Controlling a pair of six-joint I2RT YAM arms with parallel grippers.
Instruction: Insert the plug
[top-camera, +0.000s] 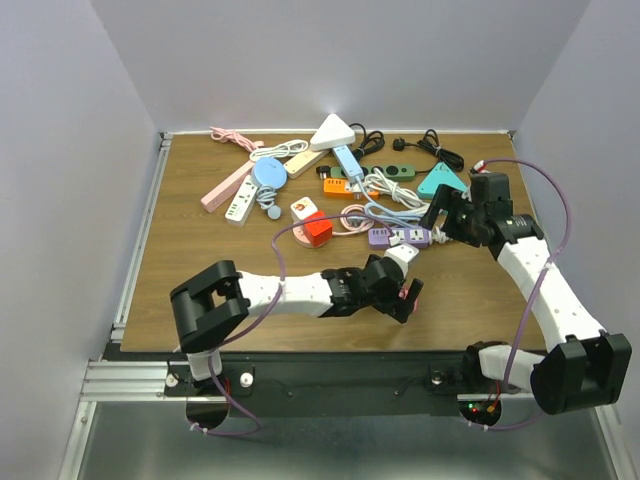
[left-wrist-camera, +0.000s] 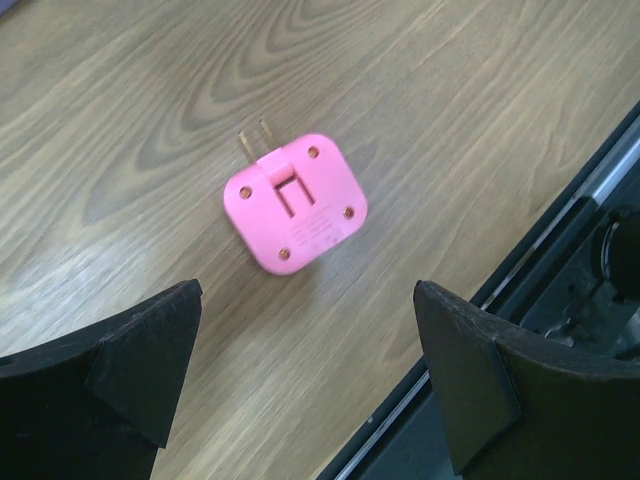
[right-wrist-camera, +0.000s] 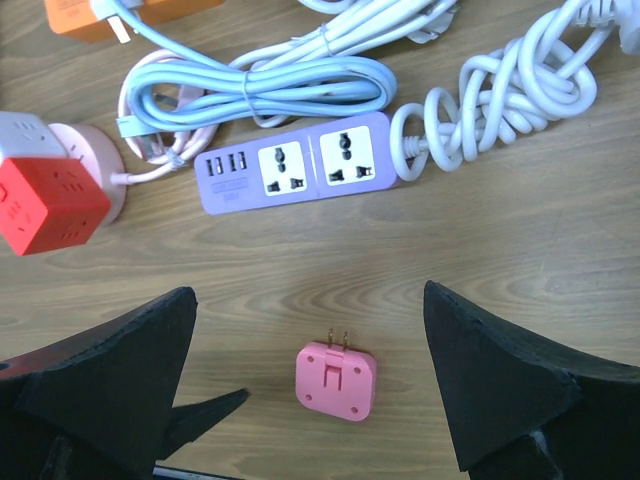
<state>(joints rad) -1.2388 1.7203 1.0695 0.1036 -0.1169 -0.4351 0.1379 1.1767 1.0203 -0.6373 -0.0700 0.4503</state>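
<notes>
A pink square plug adapter (left-wrist-camera: 297, 203) lies flat on the wooden table, its two brass prongs folded out. It also shows in the right wrist view (right-wrist-camera: 337, 383), prongs aimed toward a purple power strip (right-wrist-camera: 300, 165) with two sockets and USB ports. My left gripper (left-wrist-camera: 310, 390) is open and empty, hovering just short of the plug near the table's front edge. In the top view the left gripper (top-camera: 400, 293) partly covers the plug. My right gripper (right-wrist-camera: 315, 400) is open and empty, above and behind the purple strip (top-camera: 400, 237); it also shows in the top view (top-camera: 441, 218).
A red cube socket (right-wrist-camera: 45, 205), coiled light-blue cable (right-wrist-camera: 260, 90), knotted white cable (right-wrist-camera: 500, 90) and orange strip (right-wrist-camera: 120, 15) crowd behind the purple strip. More strips and a teal triangle (top-camera: 442, 180) lie further back. The table's front metal edge (left-wrist-camera: 560, 230) runs close beside the plug.
</notes>
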